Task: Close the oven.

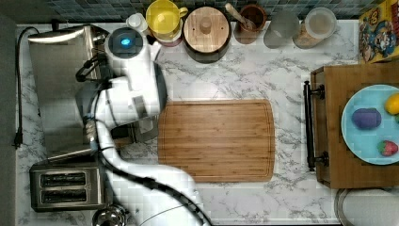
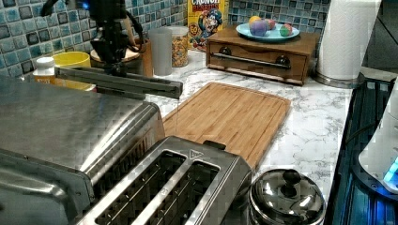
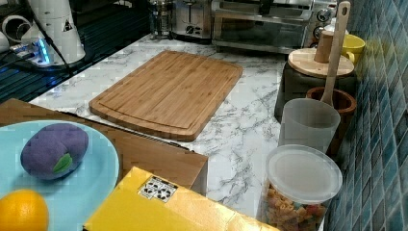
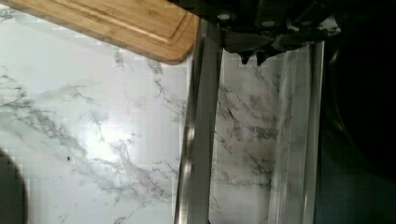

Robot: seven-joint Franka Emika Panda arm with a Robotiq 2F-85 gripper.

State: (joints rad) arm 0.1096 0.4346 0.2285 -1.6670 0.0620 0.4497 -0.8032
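Note:
The oven point(image 1: 59, 89) stands at the top view's left, a brushed steel box. Its glass door point(image 2: 141, 85) is open and held about level, sticking out over the counter toward the cutting board. My gripper point(image 2: 114, 69) comes down from above onto the door's upper face near the far end. In the wrist view the fingertips point(image 4: 243, 59) sit close together, shut with nothing between them, just over the glass pane point(image 4: 252, 140) beside the door's bar handle point(image 4: 201, 116). The arm point(image 1: 131, 70) hides most of the door in the top view.
A two-slot toaster point(image 1: 66, 186) sits next to the oven, with a steel pot lid point(image 2: 286, 197) beside it. The bamboo cutting board point(image 1: 216, 139) lies just past the door's edge. Jars, a yellow mug point(image 1: 164, 19) and a wooden canister line the tiled wall.

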